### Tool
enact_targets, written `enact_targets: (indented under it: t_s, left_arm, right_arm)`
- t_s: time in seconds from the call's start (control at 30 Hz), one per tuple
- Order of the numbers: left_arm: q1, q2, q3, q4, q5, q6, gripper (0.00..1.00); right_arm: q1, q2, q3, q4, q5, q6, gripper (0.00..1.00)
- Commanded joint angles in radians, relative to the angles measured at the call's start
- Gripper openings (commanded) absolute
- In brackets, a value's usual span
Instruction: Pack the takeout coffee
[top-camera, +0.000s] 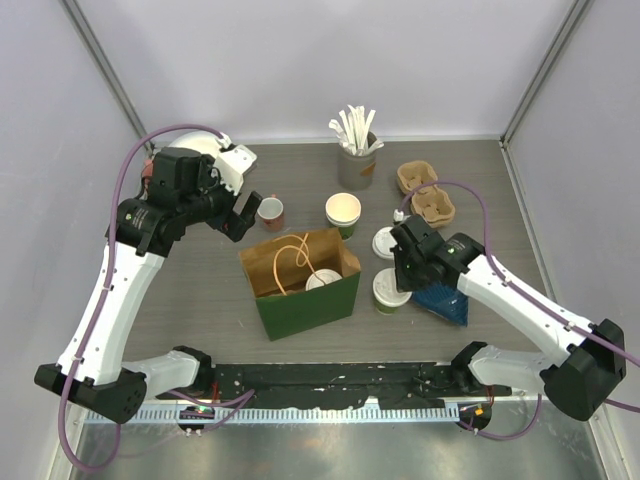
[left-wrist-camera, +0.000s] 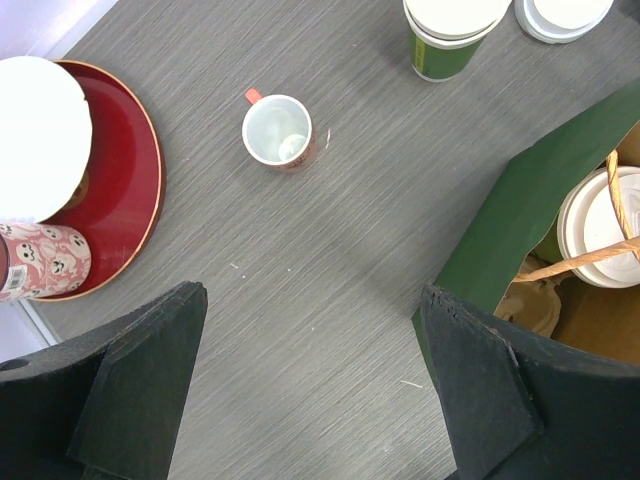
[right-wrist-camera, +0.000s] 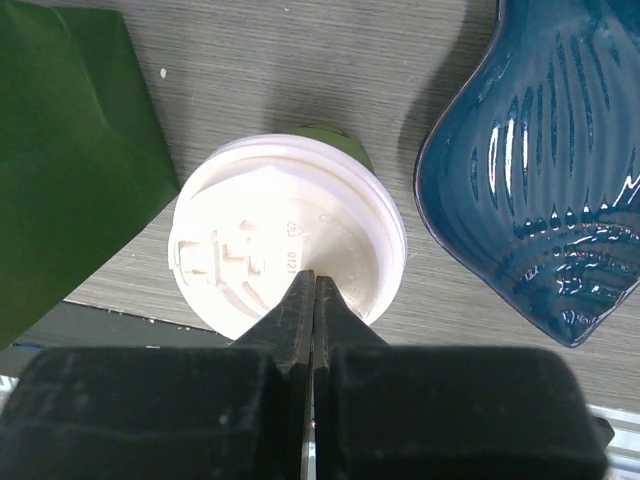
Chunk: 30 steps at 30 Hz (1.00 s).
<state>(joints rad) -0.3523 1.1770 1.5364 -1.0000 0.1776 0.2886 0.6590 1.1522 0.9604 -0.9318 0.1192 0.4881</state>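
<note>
A lidded green cup (top-camera: 386, 296) (right-wrist-camera: 260, 240) of the takeout coffee stands right of the green paper bag (top-camera: 310, 302) (left-wrist-camera: 520, 205). My right gripper (top-camera: 404, 280) (right-wrist-camera: 315, 282) is shut with nothing between its fingers, its tips over the middle of that white lid. Another lidded cup (top-camera: 322, 281) (left-wrist-camera: 598, 225) sits inside the bag. Behind the bag stands an open green cup (top-camera: 343, 212) (left-wrist-camera: 447, 38), with a loose white lid (top-camera: 385, 241) (left-wrist-camera: 562, 14) to its right. My left gripper (top-camera: 241, 214) (left-wrist-camera: 315, 390) hovers open over bare table, left of the bag.
A small red-and-white cup (top-camera: 270, 212) (left-wrist-camera: 279, 132) stands by the left gripper. At far left are a red plate (left-wrist-camera: 125, 190), a white bowl (left-wrist-camera: 35, 135) and a pink tumbler (left-wrist-camera: 42, 262). A blue dish (top-camera: 447, 301) (right-wrist-camera: 550, 170), pulp carriers (top-camera: 426, 193) and a stirrer holder (top-camera: 355, 165) stand on the right and at the back.
</note>
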Motion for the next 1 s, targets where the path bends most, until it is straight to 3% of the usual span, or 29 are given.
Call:
enact_targets:
  t_s: [0.0, 0.2, 0.23, 0.3, 0.33, 0.37, 0.73, 0.8, 0.97]
  left_arm:
    - [-0.004, -0.016, 0.001, 0.023, 0.022, 0.0, 0.92]
    - [-0.004, -0.017, 0.002, 0.023, 0.022, -0.002, 0.92]
    - [-0.004, -0.019, 0.004, 0.021, 0.022, 0.0, 0.92]
    - [-0.004, -0.019, 0.005, 0.02, 0.02, 0.0, 0.92]
    - [-0.004, -0.019, 0.005, 0.018, 0.02, 0.001, 0.92]
    - [-0.004, -0.019, 0.005, 0.017, 0.022, 0.003, 0.92]
    - [-0.004, -0.027, -0.001, 0.009, 0.022, 0.009, 0.92]
    - [-0.004, -0.027, -0.002, 0.009, 0.026, 0.011, 0.92]
    - [-0.004, -0.025, -0.005, 0.009, 0.023, 0.011, 0.92]
  right_arm:
    - [0.001, 0.009, 0.098, -0.028, 0.0, -0.009, 0.01]
    - [0.057, 0.032, 0.267, -0.102, 0.028, -0.042, 0.01]
    - [0.065, 0.034, 0.284, -0.113, 0.037, -0.042, 0.09]
    - [0.07, 0.027, 0.313, -0.139, 0.059, -0.043, 0.36]
    - [0.068, 0.026, 0.314, -0.145, 0.071, -0.046, 0.79]
    - [0.07, 0.026, 0.311, -0.162, 0.089, -0.049, 0.85]
    - [0.07, 0.012, 0.264, -0.162, 0.172, -0.121, 0.89]
    - [0.07, -0.018, 0.259, -0.13, 0.131, -0.144, 0.86]
    - [0.106, -0.115, 0.199, -0.007, -0.073, -0.296, 0.66]
